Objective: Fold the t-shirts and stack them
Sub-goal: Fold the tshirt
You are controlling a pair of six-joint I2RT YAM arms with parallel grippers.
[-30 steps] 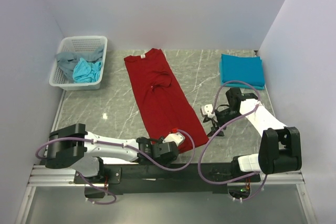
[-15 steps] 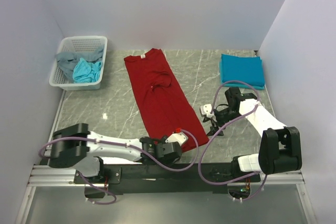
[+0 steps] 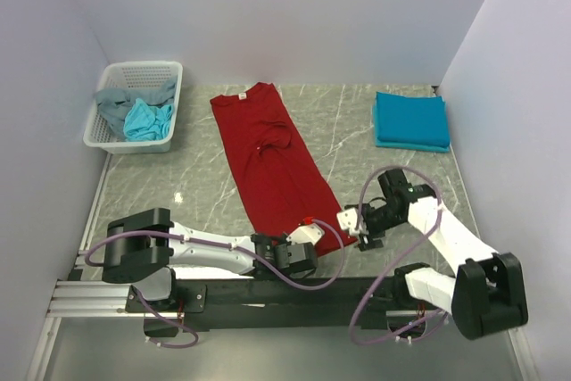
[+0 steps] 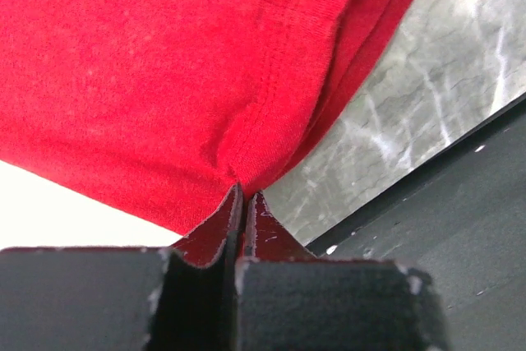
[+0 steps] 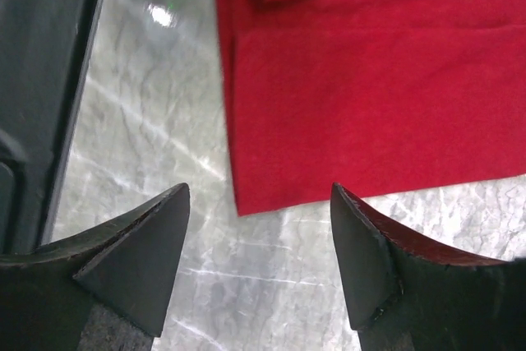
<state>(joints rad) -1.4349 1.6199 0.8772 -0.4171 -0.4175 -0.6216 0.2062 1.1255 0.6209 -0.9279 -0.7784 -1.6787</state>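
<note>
Left fingers (image 4: 215,236) clenched on near hem of red shirt (image 3: 272,162), a long strip mid-bench (image 3: 196,176). Right fingers (image 5: 140,244) spread, empty, over its other corner. Far right: teal shirt (image 3: 410,118) folded. Far left: basket (image 3: 143,66) holds grey shirt (image 3: 111,100), turquoise shirt (image 3: 147,120), likely untouched.

No writing, brand or number can be read anywhere. The small pale tag (image 3: 241,94) at the collar of the red t-shirt (image 3: 268,162) is too tiny to make out.

A white mesh basket (image 3: 147,65) sits on the marbled tabletop (image 3: 178,176).
</note>
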